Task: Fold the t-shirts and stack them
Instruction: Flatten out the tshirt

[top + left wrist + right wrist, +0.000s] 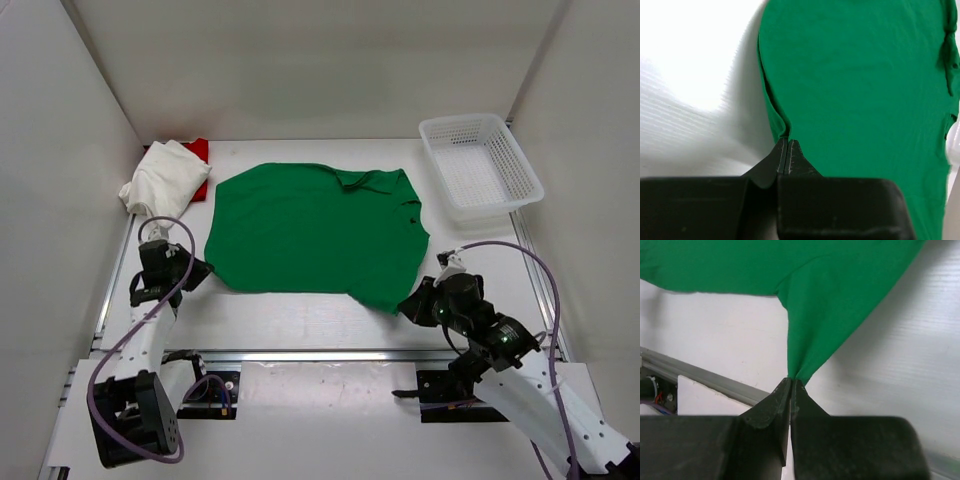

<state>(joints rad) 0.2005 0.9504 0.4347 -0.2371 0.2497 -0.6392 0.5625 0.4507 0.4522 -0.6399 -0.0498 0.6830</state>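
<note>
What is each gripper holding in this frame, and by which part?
Both hold the green cloth t-shirt. The left gripper pinches its near-left edge, and the right gripper pinches its bunched near-right corner.

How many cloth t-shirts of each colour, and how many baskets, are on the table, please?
green cloth t-shirt: 1
white cloth t-shirt: 1
red cloth t-shirt: 1
white plastic mesh basket: 1
Total: 4
</note>
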